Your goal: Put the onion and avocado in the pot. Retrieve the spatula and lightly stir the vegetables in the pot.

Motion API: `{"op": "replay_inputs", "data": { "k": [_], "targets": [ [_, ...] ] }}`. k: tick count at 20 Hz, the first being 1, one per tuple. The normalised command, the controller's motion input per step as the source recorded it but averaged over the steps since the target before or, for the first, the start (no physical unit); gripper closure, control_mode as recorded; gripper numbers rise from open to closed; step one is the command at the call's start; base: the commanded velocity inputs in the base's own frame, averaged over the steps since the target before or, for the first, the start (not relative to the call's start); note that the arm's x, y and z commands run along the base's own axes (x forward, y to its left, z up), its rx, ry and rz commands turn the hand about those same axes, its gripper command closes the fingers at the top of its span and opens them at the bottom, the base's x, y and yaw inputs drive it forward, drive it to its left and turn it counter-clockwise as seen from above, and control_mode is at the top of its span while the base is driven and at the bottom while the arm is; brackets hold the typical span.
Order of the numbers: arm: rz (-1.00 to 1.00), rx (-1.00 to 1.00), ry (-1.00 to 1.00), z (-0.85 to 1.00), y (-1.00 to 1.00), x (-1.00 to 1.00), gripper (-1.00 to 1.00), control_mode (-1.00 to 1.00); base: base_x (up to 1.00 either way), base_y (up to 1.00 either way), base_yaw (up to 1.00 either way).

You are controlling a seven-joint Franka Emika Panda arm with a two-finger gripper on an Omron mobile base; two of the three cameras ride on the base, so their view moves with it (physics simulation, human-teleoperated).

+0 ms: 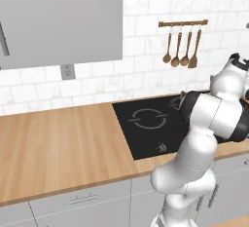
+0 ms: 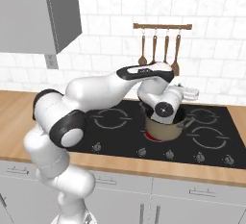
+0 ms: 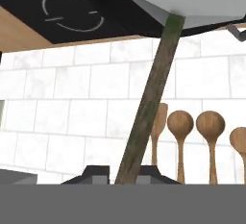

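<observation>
Arm bent over the hob (image 2: 115, 122), gripper (image 3: 126, 172) nearly closed, pinching the spatula (image 3: 153, 88) handle, blade at 12 o'clock, hand above the pot (image 2: 163, 128).

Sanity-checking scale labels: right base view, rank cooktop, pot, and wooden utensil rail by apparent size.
1. Cooktop, largest by far.
2. Pot and utensil rail: similar apparent width; the pot is bulkier but partly hidden by the arm, and the rail hangs farther back, so I won't rank them.

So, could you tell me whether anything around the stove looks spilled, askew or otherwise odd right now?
Nothing looks spilled or damaged. The pot sits upright on the cooktop, and the wooden spoons hang straight on their rail. The hand view appears upside down, so the spatula shut in the pincer seems to point up; that is just the hand's roll.
</observation>
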Motion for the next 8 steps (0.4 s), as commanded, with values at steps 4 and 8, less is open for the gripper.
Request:
{"op": "replay_inputs", "data": {
  "k": [4,8],
  "targets": [
    [-0.02,0.0,0.06,-0.71,0.44,-0.05,1.0,-1.0,0.0,0.0,0.0],
    [0.0,0.0,0.0,-0.43,0.3,-0.04,1.0,-1.0,0.0,0.0,0.0]
  ]
}}
